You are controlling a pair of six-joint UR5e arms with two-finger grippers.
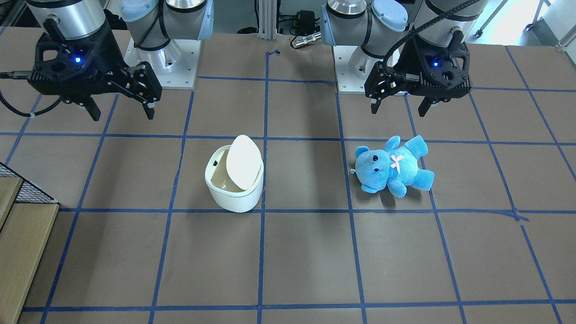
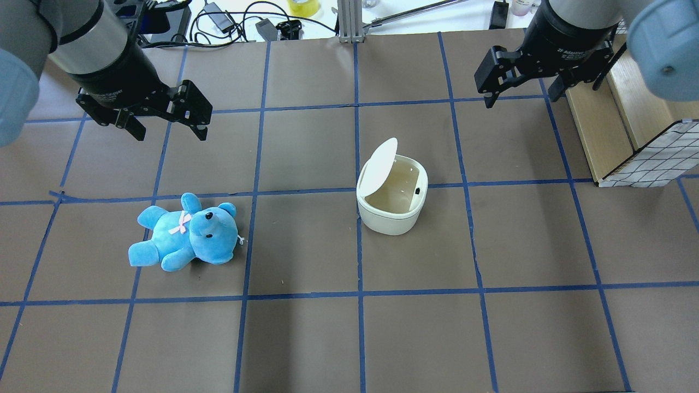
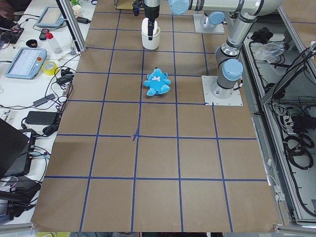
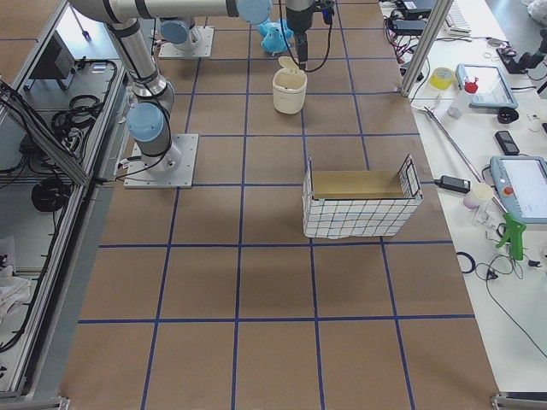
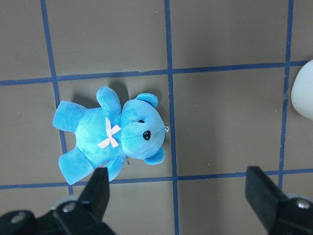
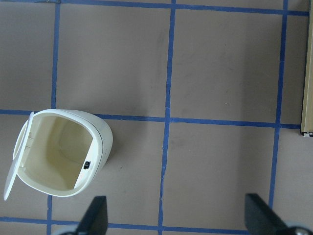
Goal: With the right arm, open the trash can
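Note:
The white trash can [image 1: 234, 198] stands on the table mat with its flip lid [image 1: 244, 161] tilted up, so the pale, empty inside shows. It also shows in the overhead view [image 2: 389, 221] and the right wrist view [image 6: 104, 142]. My right gripper [image 1: 122, 112] hangs open and empty above the table, back from the can and off to its side, apart from it; it also shows in the overhead view [image 2: 521, 98]. My left gripper [image 1: 398, 109] is open and empty above the blue plush bear [image 1: 391, 166].
The bear [image 2: 183, 240] lies on its back on the robot's left side of the mat. A wooden box with a wire-mesh wall [image 2: 628, 125] stands at the table's right edge, near my right arm. Blue tape lines grid the brown mat.

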